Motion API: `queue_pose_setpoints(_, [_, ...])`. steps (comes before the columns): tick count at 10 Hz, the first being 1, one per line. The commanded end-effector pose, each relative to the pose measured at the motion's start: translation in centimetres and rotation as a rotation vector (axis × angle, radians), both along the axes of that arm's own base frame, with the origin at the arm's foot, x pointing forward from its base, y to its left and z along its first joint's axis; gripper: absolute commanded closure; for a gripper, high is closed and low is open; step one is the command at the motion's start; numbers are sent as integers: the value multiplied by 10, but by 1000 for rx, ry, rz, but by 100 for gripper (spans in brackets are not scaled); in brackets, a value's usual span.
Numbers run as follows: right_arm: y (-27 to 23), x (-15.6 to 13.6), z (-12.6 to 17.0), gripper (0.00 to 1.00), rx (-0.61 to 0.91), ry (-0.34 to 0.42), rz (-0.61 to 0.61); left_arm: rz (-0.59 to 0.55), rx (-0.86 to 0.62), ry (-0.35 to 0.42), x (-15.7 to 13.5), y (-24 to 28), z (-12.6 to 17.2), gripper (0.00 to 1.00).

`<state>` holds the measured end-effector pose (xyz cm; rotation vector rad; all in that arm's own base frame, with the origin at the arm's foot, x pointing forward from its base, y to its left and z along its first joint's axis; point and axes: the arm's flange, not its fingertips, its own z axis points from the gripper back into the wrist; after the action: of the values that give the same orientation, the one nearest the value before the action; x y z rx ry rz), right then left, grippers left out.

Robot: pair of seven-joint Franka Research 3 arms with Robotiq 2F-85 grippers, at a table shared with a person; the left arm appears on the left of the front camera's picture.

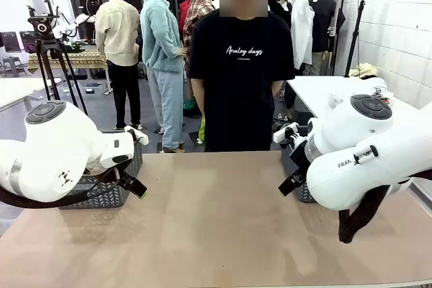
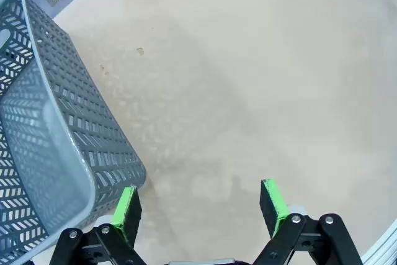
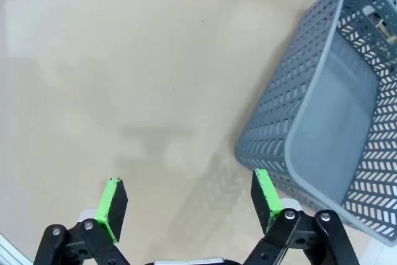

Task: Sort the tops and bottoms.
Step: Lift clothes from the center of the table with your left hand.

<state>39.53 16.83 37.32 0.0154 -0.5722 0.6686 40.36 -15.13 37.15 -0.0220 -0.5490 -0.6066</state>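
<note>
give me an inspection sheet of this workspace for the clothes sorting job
surface: tan matte tabletop, with a grey perforated plastic basket at its far left and a matching grey basket at its far right
job's things: nothing seen
clutter: nothing seen
grippers: left gripper open, holding nothing, beside the left basket; right gripper open, holding nothing, beside the right basket
cables: black cable loop under the left arm; second black cable loop under the right arm
surroundings: person in a black T-shirt at the far edge; black camera tripod behind, left

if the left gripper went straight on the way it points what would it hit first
Probably the table top; the grey basket sits just off to one side, likely clear of the left gripper.
</note>
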Motion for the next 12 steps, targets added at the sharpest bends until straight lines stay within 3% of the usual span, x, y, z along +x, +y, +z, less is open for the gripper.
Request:
queue_pose_setpoints(1, [0, 0, 0, 0, 0, 0, 0, 0, 0, 0, 0, 0, 0, 0])
queue_pose_setpoints(12, [0, 0, 0, 0, 0, 0, 0, 0, 0, 0, 0, 0, 0, 0])
